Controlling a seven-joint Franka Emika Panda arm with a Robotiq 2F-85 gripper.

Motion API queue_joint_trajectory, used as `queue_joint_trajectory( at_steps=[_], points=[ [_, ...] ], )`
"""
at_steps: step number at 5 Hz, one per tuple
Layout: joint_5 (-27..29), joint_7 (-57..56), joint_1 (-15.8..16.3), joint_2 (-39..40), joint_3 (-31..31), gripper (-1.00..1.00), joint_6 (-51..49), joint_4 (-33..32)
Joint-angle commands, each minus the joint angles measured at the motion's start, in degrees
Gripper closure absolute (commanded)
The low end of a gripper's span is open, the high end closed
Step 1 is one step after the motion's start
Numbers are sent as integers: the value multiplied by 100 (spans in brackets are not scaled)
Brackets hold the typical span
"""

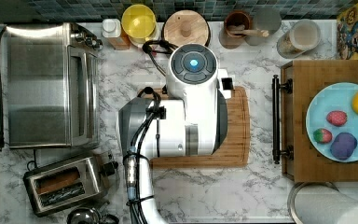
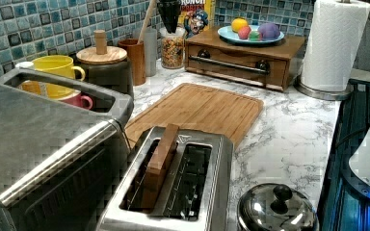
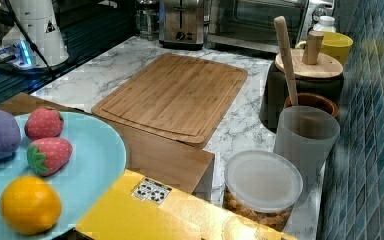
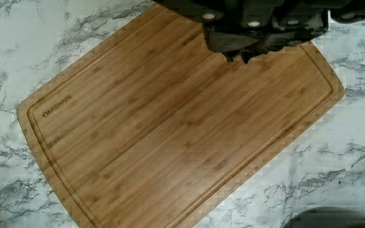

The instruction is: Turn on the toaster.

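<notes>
A: Status of the toaster [image 1: 67, 183]?

B: Sits at the lower left of the top view, on the marble worktop [image 1: 205, 186], just below the toaster oven [image 1: 51, 84]. A brown slice-like piece [image 2: 160, 163] stands up out of one slot in the left view, not sunk. Side lever [image 1: 108, 167] appears untouched; judged up, so not yet switched on.

A: And the arm?

B: The arm [image 1: 186, 112] hangs over the bamboo cutting board [image 4: 171, 128], well apart from the toaster. In the wrist view the gripper [image 4: 240, 58] is above the board, nothing held; fingertips look close together, narrow gap.

A: So progress?

B: Judged at the start. Nothing done. Left: travel across to the toaster, get onto the lever, press it down until it latches.

A: Obstacles?

B: Pot lid [image 2: 275, 209] close beside the toaster.
</notes>
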Motion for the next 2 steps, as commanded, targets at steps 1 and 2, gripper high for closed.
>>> queue_joint_trajectory(
  at_steps=[1, 2],
  points=[
    [-74, -692, 81, -11, 108, 100, 209, -95],
    [18, -1306, 208, -91, 287, 100, 505, -277]
  ],
)
